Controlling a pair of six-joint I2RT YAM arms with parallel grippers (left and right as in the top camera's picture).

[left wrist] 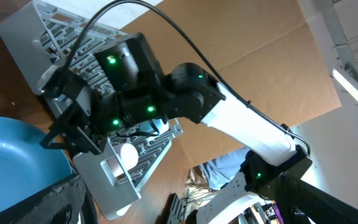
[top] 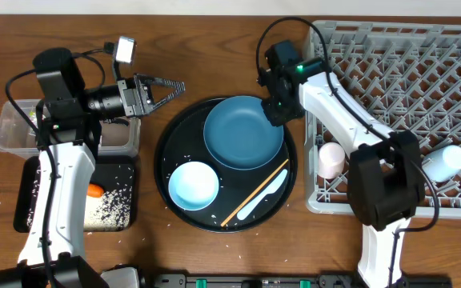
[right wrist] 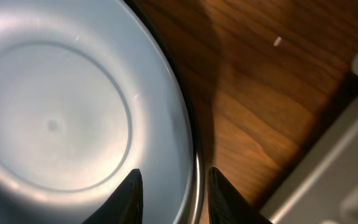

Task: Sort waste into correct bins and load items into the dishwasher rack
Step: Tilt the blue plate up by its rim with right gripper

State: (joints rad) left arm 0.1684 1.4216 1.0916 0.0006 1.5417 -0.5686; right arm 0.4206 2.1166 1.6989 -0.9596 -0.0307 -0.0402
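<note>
The dark-blue plate [top: 243, 132] lies on the round black tray [top: 166, 152], together with a light-blue bowl [top: 193, 184], a white spoon [top: 272, 186] and a wooden chopstick [top: 234, 214]. My right gripper [top: 277, 108] is at the plate's right edge. In the right wrist view its jaws [right wrist: 171, 180] stand slightly apart, straddling the rim of the plate [right wrist: 61, 112] without closing on it. My left gripper [top: 176, 90] hovers open and empty over the table, left of the tray. A pink cup [top: 331, 158] and a pale cup [top: 446, 160] lie in the grey dishwasher rack [top: 406, 56].
At the far left stand a clear tub [top: 10, 128] and a flat black tray [top: 30, 192] holding white grains [top: 110, 204] and an orange carrot [top: 94, 190]. The rack's left wall [right wrist: 328, 162] is close to my right gripper. A few grains dot the round tray.
</note>
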